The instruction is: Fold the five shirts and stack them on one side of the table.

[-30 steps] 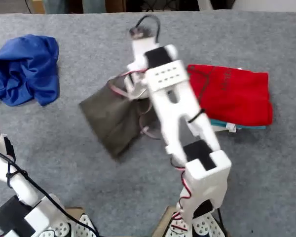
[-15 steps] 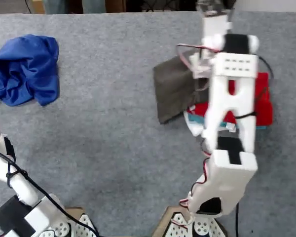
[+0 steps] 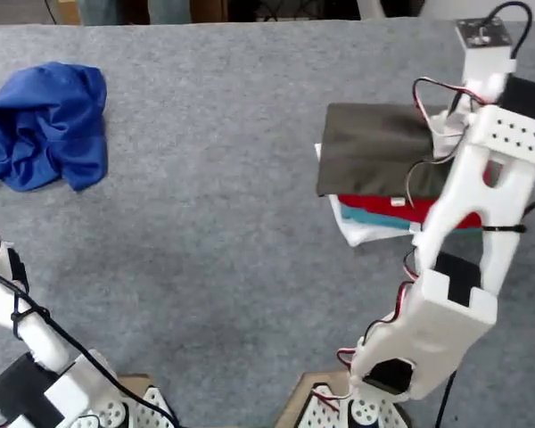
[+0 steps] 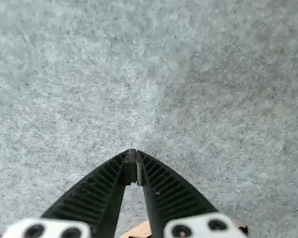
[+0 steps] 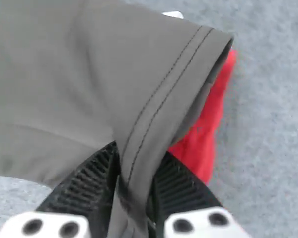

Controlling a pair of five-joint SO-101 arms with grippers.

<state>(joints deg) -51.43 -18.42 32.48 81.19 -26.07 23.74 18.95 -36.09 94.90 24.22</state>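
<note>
A folded olive-grey shirt (image 3: 374,147) lies spread over the stack at the table's right side, covering a folded red shirt (image 3: 401,207), a teal one (image 3: 370,218) and a white one (image 3: 355,232) under it. My right gripper (image 5: 134,171) is shut on the grey shirt (image 5: 89,84), pinching its hemmed edge, with the red shirt (image 5: 206,129) just beneath. In the high view that arm (image 3: 468,178) stands over the stack's right part. A crumpled blue shirt (image 3: 45,125) lies at the far left. My left gripper (image 4: 135,166) is shut on nothing, low over bare grey felt.
Grey felt (image 3: 214,223) covers the whole table. The left arm's base and cables (image 3: 27,357) sit at the near left corner. The right arm's base (image 3: 366,401) stands at the near edge.
The right arm has swung from the table's middle to the right, carrying the grey shirt, which now lies spread on top of the red shirt. The left arm and blue shirt stayed put.
</note>
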